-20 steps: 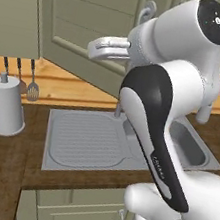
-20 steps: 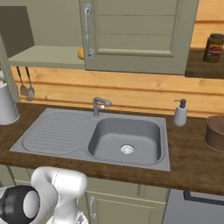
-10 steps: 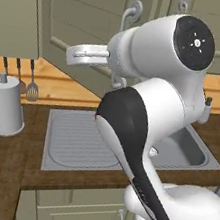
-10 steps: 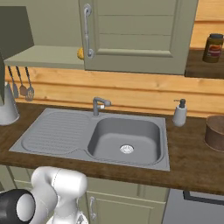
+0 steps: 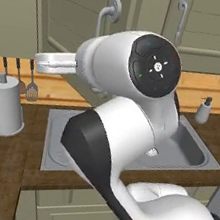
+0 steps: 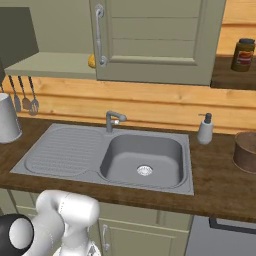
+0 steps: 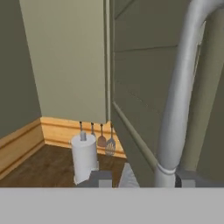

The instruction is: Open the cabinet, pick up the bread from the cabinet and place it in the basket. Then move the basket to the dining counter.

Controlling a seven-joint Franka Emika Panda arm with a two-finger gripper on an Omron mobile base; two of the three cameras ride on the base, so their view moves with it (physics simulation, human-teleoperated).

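Bread (image 6: 92,61) sitting on the cabinet (image 6: 155,35) shelf (image 6: 50,65), tucked at the edge of the closed door, well away from the gripper (image 7: 143,178) and not yet reached for. Main risk, judged: losing the handle (image 7: 179,109), because the jaws look wide apart with the bar loose between them, much nearer the right fingertip than the left; any sideways drift could slide the bar out and leave the door (image 7: 140,87) half swung. Second risk: swung door panel close in front of the hand, so a careless pull-back or turn could clip its edge or knock it back toward shut. Third: bread half hidden behind the closed door's edge, so a straight reach could catch that edge. Fingers spread, nothing clamped, nothing carried; handle's lower end between the tips, contact with the right tip possible but cannot tell. White canister (image 7: 84,157) and hanging utensils (image 7: 106,142) ahead of and below the fingers, well apart. Basket (image 6: 246,150) far off to the right on the worktop, untouched. Seen from the left base view, handle (image 5: 105,16) just above the wrist.
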